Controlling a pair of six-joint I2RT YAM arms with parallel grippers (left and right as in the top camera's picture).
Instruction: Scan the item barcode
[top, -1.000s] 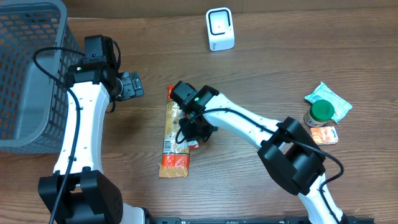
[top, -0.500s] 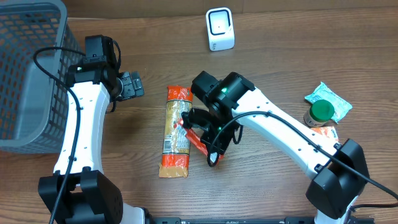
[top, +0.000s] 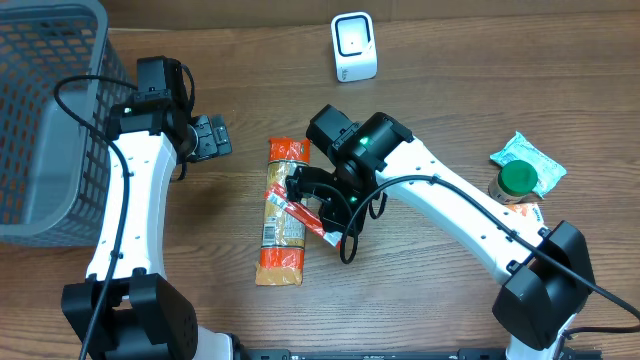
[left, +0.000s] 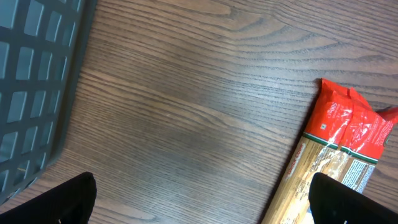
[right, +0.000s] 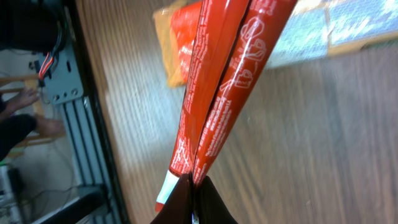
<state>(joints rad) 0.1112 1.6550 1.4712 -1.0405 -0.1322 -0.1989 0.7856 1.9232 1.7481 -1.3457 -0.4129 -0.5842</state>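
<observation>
Above the pasta pack (top: 281, 228), right tool (right: 194, 198) pinches a red packet (right: 219, 93), barcode hidden; left tool (top: 213, 137) wide

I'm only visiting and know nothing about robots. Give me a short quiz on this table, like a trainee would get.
1. True or false: the right gripper is shut on a red packet.
2. Where is the basket? A) far left B) far right C) centre
3. Fill in: the jar has a ___ lid.
Key: 1 true; 2 A; 3 green.
</observation>
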